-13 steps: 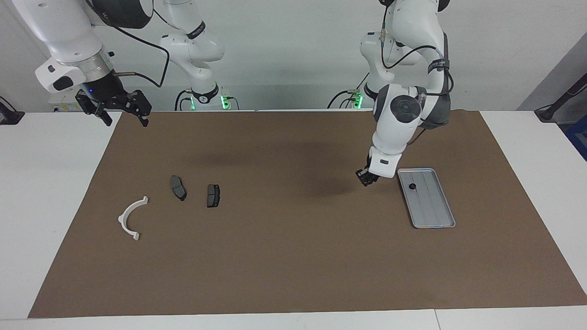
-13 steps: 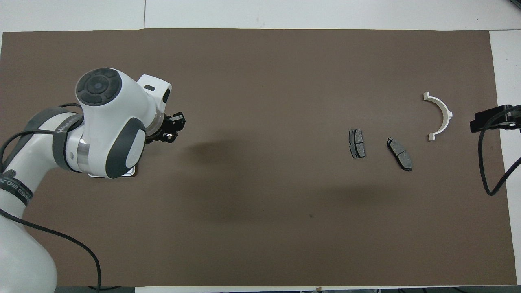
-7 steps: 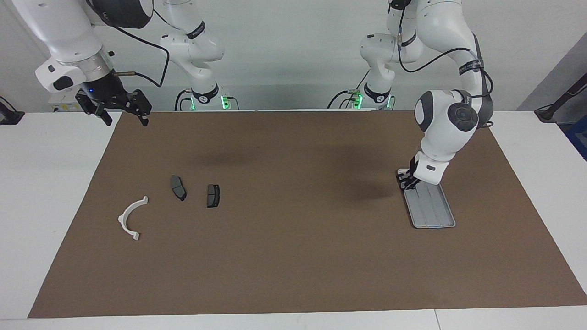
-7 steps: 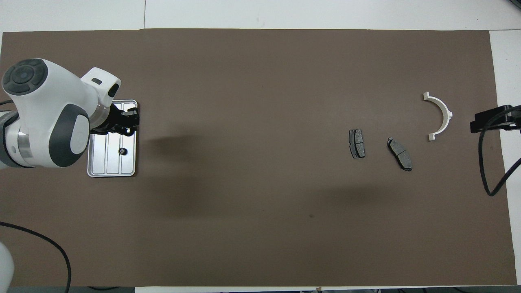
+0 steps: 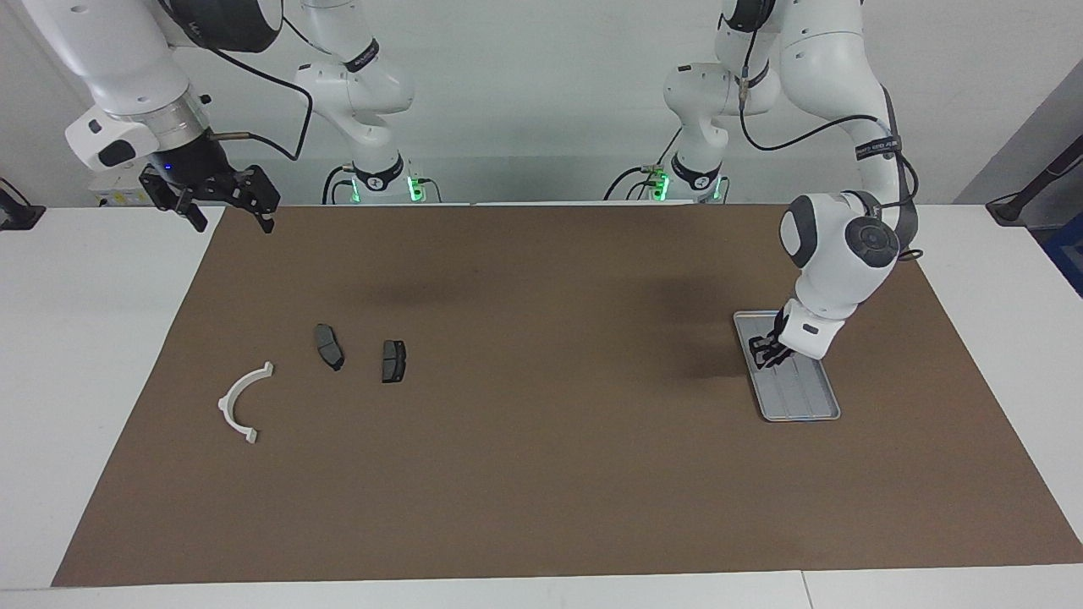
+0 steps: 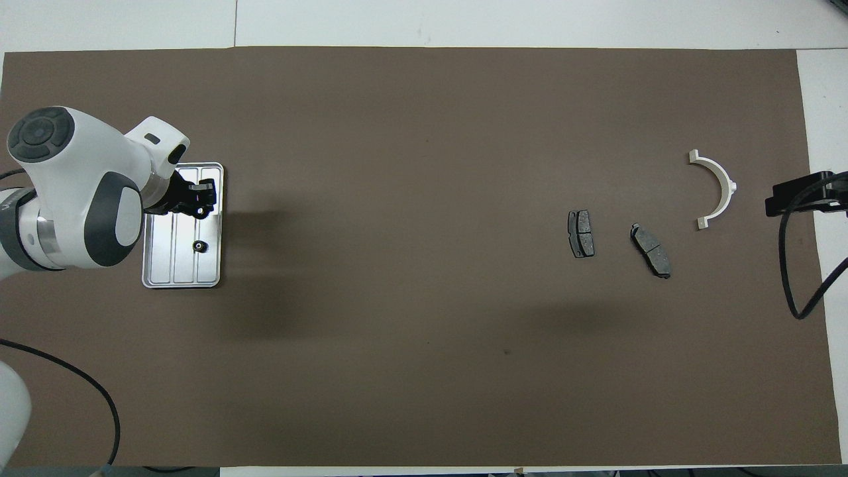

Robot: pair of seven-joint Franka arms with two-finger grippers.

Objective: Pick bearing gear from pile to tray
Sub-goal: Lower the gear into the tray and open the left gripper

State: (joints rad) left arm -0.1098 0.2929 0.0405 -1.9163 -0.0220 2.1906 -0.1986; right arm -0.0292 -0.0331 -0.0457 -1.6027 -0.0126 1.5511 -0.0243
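The silver tray (image 5: 804, 397) (image 6: 172, 262) lies on the brown mat at the left arm's end of the table. One small black bearing gear (image 6: 199, 247) rests in it; my left hand hides that gear in the facing view. My left gripper (image 5: 766, 355) (image 6: 203, 205) hangs low over the tray, shut on a second small dark gear (image 6: 205, 211) at its fingertips. The pile, at the right arm's end, shows a white arc (image 5: 244, 402) (image 6: 715, 189) and two dark brake pads (image 5: 329, 346) (image 5: 393, 361). My right gripper (image 5: 228, 218) waits open, raised over the mat's side edge.
The brown mat (image 5: 541, 474) covers most of the white table. A cable loops from the right hand (image 6: 805, 195) at the edge of the overhead view. The left arm's big wrist joint (image 6: 79, 192) covers part of the tray from above.
My left arm has swung from beside the tray to over it, toward its own end of the table, with the small gear still gripped. The right arm has not moved.
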